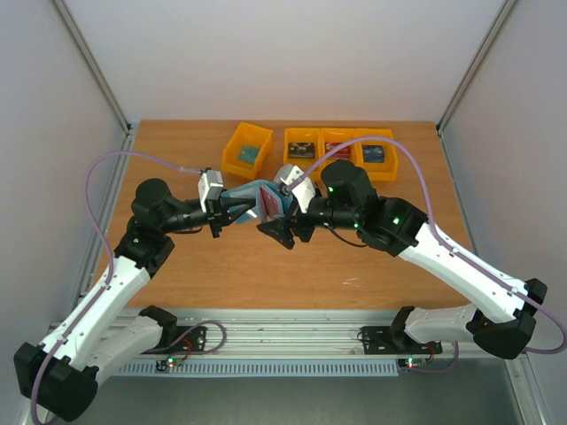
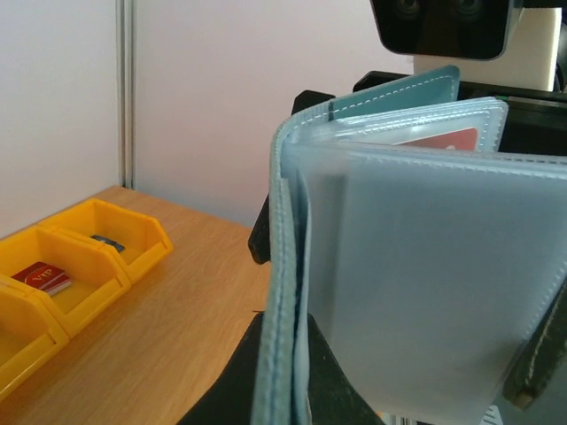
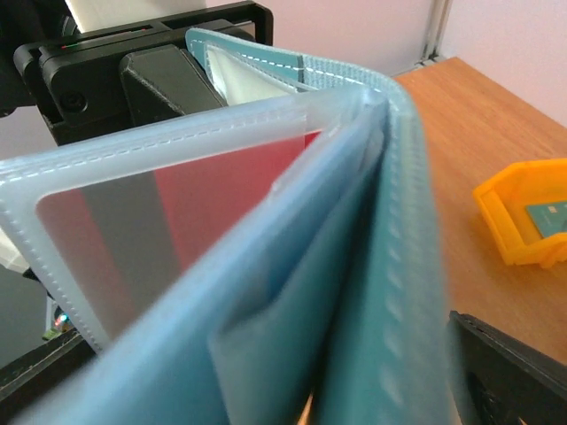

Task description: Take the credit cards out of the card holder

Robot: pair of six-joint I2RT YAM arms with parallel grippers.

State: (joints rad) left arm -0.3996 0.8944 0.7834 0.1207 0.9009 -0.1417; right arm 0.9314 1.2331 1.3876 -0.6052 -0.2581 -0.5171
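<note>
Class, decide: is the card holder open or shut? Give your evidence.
Open. The card holder has its clear sleeves fanned apart from the cover, with a red card pocketed inside.

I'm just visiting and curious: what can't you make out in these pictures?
- Left wrist view: the card holder has overlapping frosted sleeves; beyond one red card, the count inside is hidden.
- Right wrist view: the holder fills the frame, hiding how the right jaws stand.
- Top view: the cards in the yellow bins are too small to read.

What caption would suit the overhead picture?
Left tool holds an open slate-blue folding card holder above a wooden table, yellow plastic bins behind.
</note>
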